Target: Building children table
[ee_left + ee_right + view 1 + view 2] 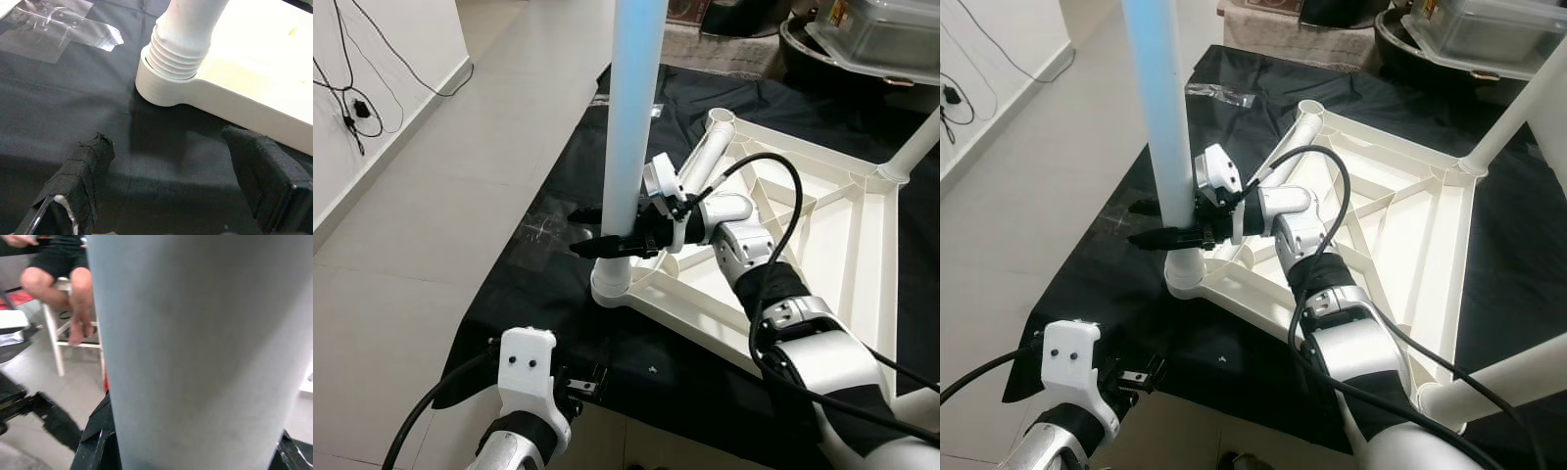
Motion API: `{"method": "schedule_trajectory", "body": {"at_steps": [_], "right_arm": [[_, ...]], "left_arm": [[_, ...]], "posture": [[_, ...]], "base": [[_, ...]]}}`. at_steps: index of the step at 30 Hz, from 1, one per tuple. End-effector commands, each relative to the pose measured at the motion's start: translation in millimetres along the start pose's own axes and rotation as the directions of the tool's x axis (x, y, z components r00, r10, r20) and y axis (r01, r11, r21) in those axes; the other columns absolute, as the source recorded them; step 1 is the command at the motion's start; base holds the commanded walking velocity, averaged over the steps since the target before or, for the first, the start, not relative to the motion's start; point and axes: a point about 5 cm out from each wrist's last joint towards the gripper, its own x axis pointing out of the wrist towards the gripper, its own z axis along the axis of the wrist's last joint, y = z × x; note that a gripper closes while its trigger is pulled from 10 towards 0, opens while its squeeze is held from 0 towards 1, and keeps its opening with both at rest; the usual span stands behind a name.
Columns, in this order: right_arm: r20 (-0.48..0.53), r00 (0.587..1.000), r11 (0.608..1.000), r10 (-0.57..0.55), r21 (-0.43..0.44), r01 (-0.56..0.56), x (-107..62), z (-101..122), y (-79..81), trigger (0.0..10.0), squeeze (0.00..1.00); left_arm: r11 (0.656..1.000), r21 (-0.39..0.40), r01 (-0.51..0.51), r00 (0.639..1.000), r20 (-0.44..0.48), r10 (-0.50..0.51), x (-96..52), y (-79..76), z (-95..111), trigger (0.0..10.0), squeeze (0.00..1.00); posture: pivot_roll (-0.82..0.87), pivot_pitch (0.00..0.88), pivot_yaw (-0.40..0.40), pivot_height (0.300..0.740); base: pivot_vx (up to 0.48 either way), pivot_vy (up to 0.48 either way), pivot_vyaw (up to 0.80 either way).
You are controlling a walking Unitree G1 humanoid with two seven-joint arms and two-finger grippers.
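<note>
Nearest, low at left: left gripper [579, 382] wide open, holding nothing, hovering over the black cloth [538, 294] just short of the corner socket [168, 83]. Beyond it, upside-down white table frame [822, 245] flat on the cloth, ribbed, hard plastic. In that near-left socket, upright white leg [631, 127], clasped low by right gripper [607, 240]. Probably light, stiff, smooth, a little slippery; best gripped low, near the thread. Farther right, other legs already upright.
</note>
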Motion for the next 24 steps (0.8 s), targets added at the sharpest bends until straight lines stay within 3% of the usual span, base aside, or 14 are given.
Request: {"method": "schedule_trajectory", "body": {"at_steps": [1,2,4,6,10,16,19,21,22,23,24], "right_arm": [[-0.144,0.986,0.965,-0.08,0.236,0.113,-2.5,-53.8,13.5,10.0,0.0],[-0.144,0.986,0.965,-0.08,0.236,0.113,-2.5,-53.8,13.5,10.0,0.0],[-0.15,0.968,0.939,-0.2,0.252,0.233,-6.3,-57.2,9.1,10.0,0.0],[-0.15,0.968,0.939,-0.2,0.252,0.233,-6.3,-57.2,9.1,10.0,0.0],[-0.163,0.91,0.882,-0.382,0.23,0.412,-15.3,-63.2,3.8,10.0,0.0],[-0.129,0.894,0.867,-0.43,0.218,0.448,-19.4,-63.4,5.5,10.0,0.0],[-0.133,0.867,0.839,-0.479,0.221,0.497,-22.5,-65.0,5.6,10.0,0.0],[-0.134,0.763,0.731,-0.632,0.22,0.645,-24.9,-63.1,0.1,10.0,0.0],[-0.134,0.763,0.731,-0.632,0.22,0.645,-24.9,-63.1,0.1,10.0,0.0],[-0.137,0.712,0.68,-0.689,0.218,0.7,-26.1,-62.0,-1.8,10.0,0.0],[-0.137,0.712,0.68,-0.689,0.218,0.7,-26.1,-62.0,-1.8,10.0,0.0]], "left_arm": [[1.0,0.004,-0.008,1.0,-0.007,0.008,1.4,1.1,-2.7,10.0,0.0],[1.0,0.004,-0.008,1.0,-0.007,0.008,1.4,1.1,-2.7,10.0,0.0],[1.0,0.006,-0.008,1.0,-0.006,0.008,2.7,1.9,-2.9,10.0,0.0],[1.0,0.006,-0.008,1.0,-0.006,0.008,2.7,1.9,-2.9,10.0,0.0],[1.0,0.01,-0.008,1.0,-0.005,0.008,4.2,3.2,-3.1,10.0,0.0],[1.0,0.012,-0.008,1.0,-0.003,0.008,4.8,3.5,-3.0,10.0,0.0],[1.0,0.012,-0.007,1.0,-0.002,0.007,4.9,3.6,-2.7,10.0,0.0],[1.0,0.013,-0.007,1.0,-0.002,0.007,5.1,4.3,-2.7,10.0,0.0],[1.0,0.013,-0.007,1.0,-0.002,0.007,5.1,4.3,-2.7,10.0,0.0],[1.0,0.013,-0.007,1.0,-0.002,0.007,5.1,4.7,-2.6,10.0,0.0],[1.0,0.013,-0.007,1.0,-0.002,0.007,5.1,4.7,-2.6,10.0,0.0]], "posture": [[0.12,0.235,-0.118,0.74],[0.12,0.235,-0.118,0.74],[0.12,0.233,-0.117,0.74],[0.12,0.233,-0.117,0.74],[0.11,0.227,-0.115,0.74],[0.11,0.227,-0.112,0.74],[0.11,0.227,-0.112,0.74],[0.11,0.229,-0.109,0.74],[0.11,0.229,-0.109,0.74],[0.11,0.229,-0.108,0.74],[0.11,0.229,-0.108,0.74]], "base": [[0.0,0.0,0.0],[0.0,0.0,0.0],[0.0,0.0,0.0],[0.0,0.0,0.0],[0.0,0.0,0.0],[0.0,0.0,0.0],[0.0,0.0,0.0],[0.0,0.0,0.0],[0.0,0.0,0.0],[0.0,0.0,0.0],[0.0,0.0,0.0]]}}
